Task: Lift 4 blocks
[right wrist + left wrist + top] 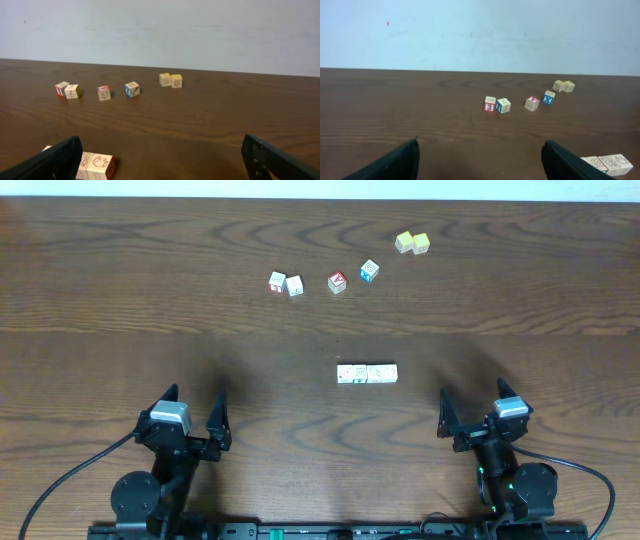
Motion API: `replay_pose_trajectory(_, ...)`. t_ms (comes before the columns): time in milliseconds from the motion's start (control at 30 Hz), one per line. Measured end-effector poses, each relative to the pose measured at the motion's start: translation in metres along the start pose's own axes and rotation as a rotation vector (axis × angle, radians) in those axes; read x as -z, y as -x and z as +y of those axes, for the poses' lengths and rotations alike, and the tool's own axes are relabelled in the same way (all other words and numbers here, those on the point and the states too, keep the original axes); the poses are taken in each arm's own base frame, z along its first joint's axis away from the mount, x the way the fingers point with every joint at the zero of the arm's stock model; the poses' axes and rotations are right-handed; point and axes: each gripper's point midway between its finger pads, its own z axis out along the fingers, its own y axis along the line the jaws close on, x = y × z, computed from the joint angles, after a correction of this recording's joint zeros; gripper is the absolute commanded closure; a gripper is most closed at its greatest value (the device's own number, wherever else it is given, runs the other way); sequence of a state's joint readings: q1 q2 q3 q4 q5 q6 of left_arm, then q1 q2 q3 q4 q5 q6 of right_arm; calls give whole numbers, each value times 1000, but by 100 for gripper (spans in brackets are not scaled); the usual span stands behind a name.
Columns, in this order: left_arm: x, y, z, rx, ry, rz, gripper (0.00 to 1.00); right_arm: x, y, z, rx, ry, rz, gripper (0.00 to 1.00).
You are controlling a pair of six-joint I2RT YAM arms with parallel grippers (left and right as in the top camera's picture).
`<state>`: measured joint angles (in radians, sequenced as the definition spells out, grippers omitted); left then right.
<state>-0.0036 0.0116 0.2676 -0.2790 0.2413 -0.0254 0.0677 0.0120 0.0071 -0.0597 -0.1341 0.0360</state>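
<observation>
- We see the left gripper [193,408] at the near left of the dark wooden table [120,300]. Its claw is spread wide, with nothing between the fingers.
- In its own wrist view the left gripper [480,167] shows two black fingers [395,162] far apart, with bare tabletop between them.
- The right gripper [475,405] sits at the near right, also spread wide and holding nothing.
- In the right wrist view the right gripper [165,167] frames empty wood in the same way.
- The row of blocks [367,373] lies flat on the table between the two arms, a little nearer the right one. From overhead we count four cream-faced cubes touching side by side, with green marks along the near edge.
- Neither claw touches the row.
- In the left wrist view the row of blocks [607,163] pokes out past the right-hand finger; in the right wrist view the row of blocks [100,166] is partly hidden behind the left-hand finger.
- Farther back is a loose arc of cubes: a pale pair [286,283] touching each other, a red-faced cube [337,282], a blue-faced cube [369,271], and a yellowish pair [412,243] touching, at the far right.
</observation>
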Motion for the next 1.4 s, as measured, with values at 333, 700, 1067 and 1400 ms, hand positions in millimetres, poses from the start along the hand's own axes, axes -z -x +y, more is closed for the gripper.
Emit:
replay_pose_trajectory(333, -8, 4, 1, -13, -7, -70, 22, 0, 0, 0, 0, 0, 0, 1)
replay_pose_trajectory(700, -18, -12, 5, -16, -8, -86, 22, 0, 0, 0, 0, 0, 0, 1)
replay_pose_trajectory(1067, -23, -10, 5, -31, -15, -166, 21, 0, 0, 0, 0, 0, 0, 1)
replay_pose_trajectory(1400, -26, -18, 7, -30, -14, -161, 22, 0, 0, 0, 0, 0, 0, 1)
